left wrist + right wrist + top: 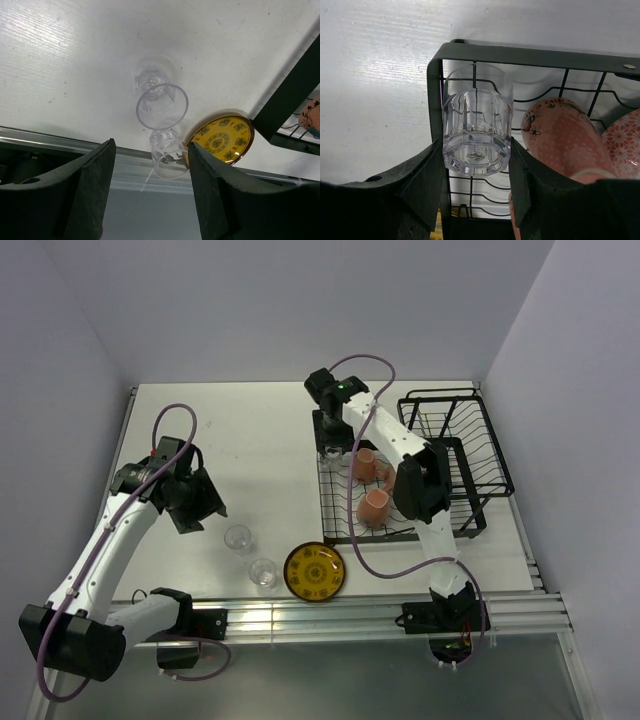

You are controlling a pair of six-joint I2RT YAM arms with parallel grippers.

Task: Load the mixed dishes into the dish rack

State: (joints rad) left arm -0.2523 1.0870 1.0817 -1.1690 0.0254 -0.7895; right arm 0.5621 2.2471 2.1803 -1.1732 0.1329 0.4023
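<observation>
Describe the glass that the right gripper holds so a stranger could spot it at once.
Find the black wire dish rack on the table's right, then its far left corner. The small clear glass there is clamped in the right gripper, over the wires; the other two glasses stand free on the table beside the yellow plate.

Between the fingers of our right gripper (476,157) we find a small clear faceted glass (477,117), over the corner of the black wire dish rack (434,85). A salmon-pink ceramic mug (560,135) lies in the rack just right of it. Below our left gripper (150,162), on the white table (75,60), stand a clear round-rimmed glass (162,106) and a second clear glass (169,159) nearer the table's edge. A yellow patterned round plate (220,142) lies just right of the second.
</observation>
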